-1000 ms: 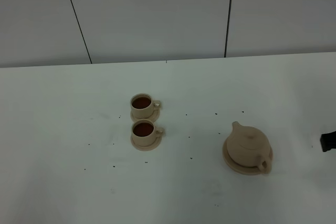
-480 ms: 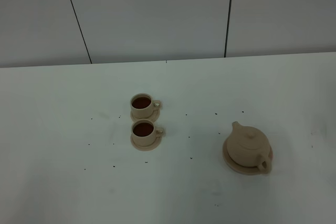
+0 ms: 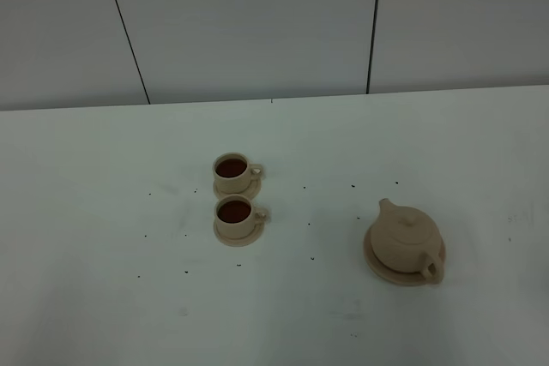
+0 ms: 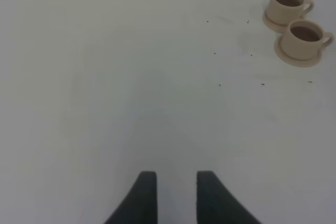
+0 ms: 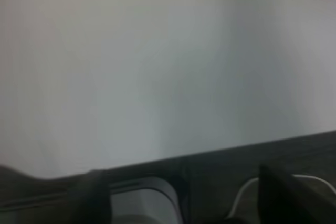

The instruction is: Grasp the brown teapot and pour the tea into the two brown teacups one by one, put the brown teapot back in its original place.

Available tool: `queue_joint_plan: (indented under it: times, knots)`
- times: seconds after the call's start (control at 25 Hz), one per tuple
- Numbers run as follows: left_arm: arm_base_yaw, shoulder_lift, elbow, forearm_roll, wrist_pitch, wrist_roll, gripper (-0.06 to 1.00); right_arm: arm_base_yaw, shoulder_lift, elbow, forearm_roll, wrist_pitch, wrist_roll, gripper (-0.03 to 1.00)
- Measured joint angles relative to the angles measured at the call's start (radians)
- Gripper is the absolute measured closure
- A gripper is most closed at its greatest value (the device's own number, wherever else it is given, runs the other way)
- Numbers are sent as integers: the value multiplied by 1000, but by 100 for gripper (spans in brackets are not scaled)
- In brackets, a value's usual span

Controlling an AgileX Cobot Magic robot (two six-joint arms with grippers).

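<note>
The brown teapot point(image 3: 405, 242) sits upright on its wide saucer, the original place point(image 3: 371, 261), right of centre with its handle toward the front. Left of centre, the two brown teacups stand on small saucers and both hold dark tea: the far one point(image 3: 231, 172) and the near one point(image 3: 233, 214). The left wrist view also shows the far teacup point(image 4: 286, 4) and the near teacup point(image 4: 303, 38), well away from my left gripper point(image 4: 176, 195), whose fingers stand a little apart over bare table. My right gripper point(image 5: 184, 198) is blurred, wide open and empty. Neither gripper shows in the high view.
Small dark specks dot the white table point(image 3: 129, 212). A grey panelled wall point(image 3: 257, 23) runs behind the table. In the right wrist view the table's edge meets a dark area with a white cable point(image 5: 247, 187).
A dark tip of the right arm at the right edge of the high view one second ago has withdrawn out of that view. Teapot and cups have not moved.
</note>
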Motion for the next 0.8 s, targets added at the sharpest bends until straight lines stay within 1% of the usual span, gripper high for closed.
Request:
queue_joint_plan:
  times: [0.12,0.24,0.36,0.6,0.72,0.8]
  knots:
    - [0,0,0,0,0,0,69,0,-112,73,6,1,-1,39]
    - [0,0,0,0,0,0,69,0,-213,129,6,-20,-2,39]
    - [0,0,0,0,0,0,69,0,-283,139,7,-59,-2,39]
    - [0,0,0,0,0,0,69,0,-389,143,7,-72,-2,39]
    - [0,0,0,0,0,0,69,0,-470,165,9,-122,-11,39]
    - [0,0,0,0,0,0,69,0,-523,177,10,-136,-17,39]
